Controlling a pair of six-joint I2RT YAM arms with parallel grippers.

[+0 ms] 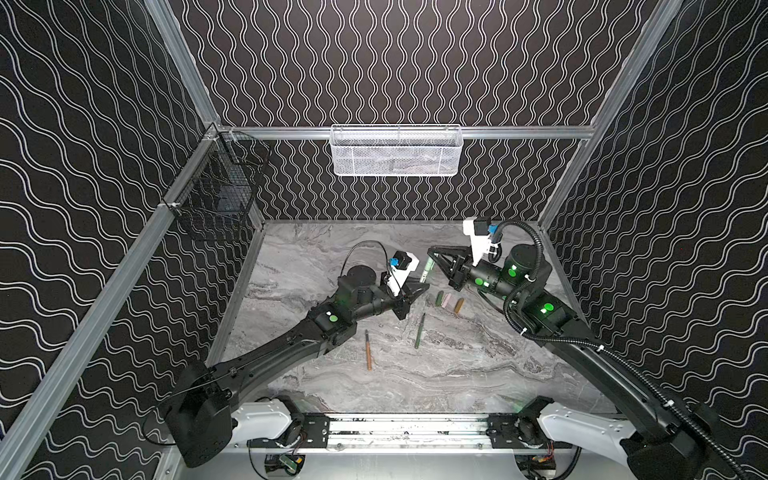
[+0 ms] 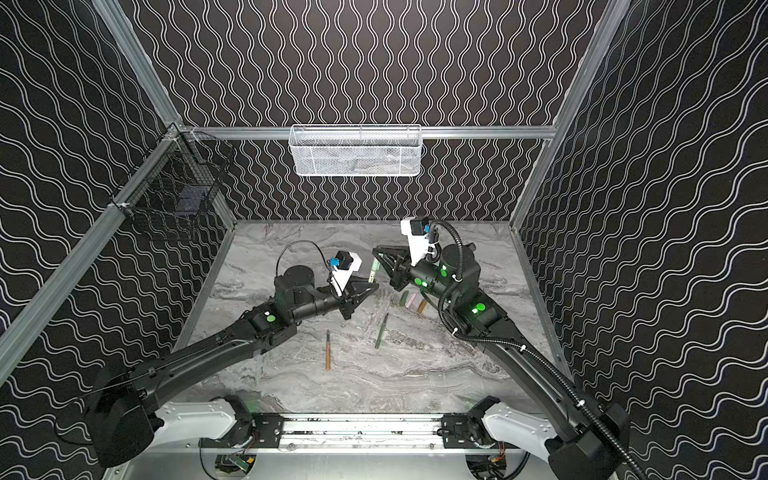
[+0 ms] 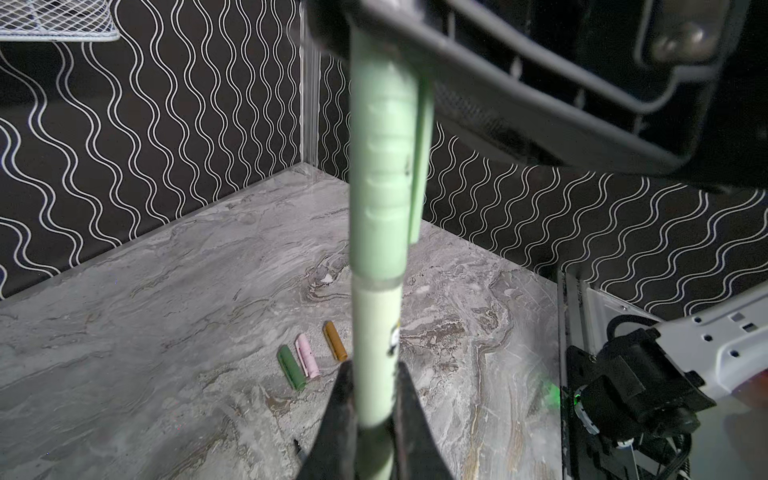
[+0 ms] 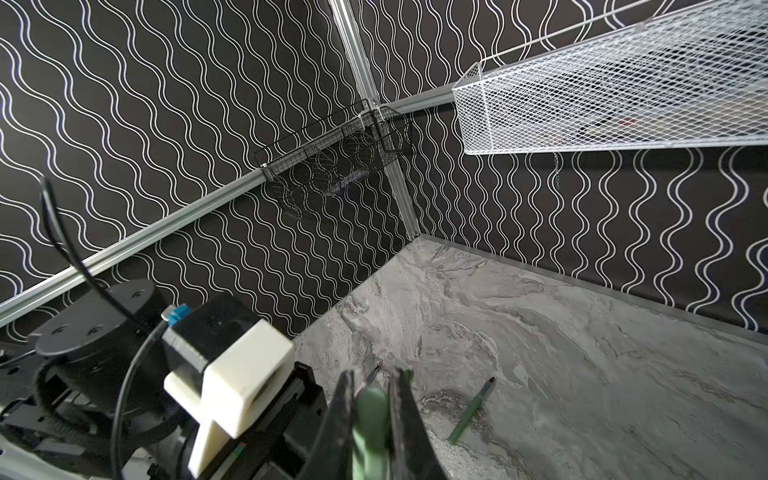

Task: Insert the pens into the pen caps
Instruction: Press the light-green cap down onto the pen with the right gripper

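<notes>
My left gripper (image 3: 374,368) is shut on a pale green pen (image 3: 376,332), which it holds above the table (image 1: 457,374). The pen's far end sits inside a pale green cap (image 3: 382,166), and my right gripper (image 4: 372,382) is shut on that cap (image 4: 372,407). In both top views the two grippers (image 1: 424,286) (image 1: 430,251) meet at this pen (image 2: 372,270). A dark green cap (image 1: 439,298), a pink cap (image 1: 446,300) and an orange-brown cap (image 1: 458,306) lie side by side below my right gripper. An orange-brown pen (image 1: 368,349) and a dark green pen (image 1: 419,330) lie loose nearer the front.
A white mesh basket (image 1: 395,151) hangs on the back wall and a black wire basket (image 1: 216,187) on the left wall. The arms' mounting rail (image 1: 407,432) runs along the front edge. Patterned walls close in three sides.
</notes>
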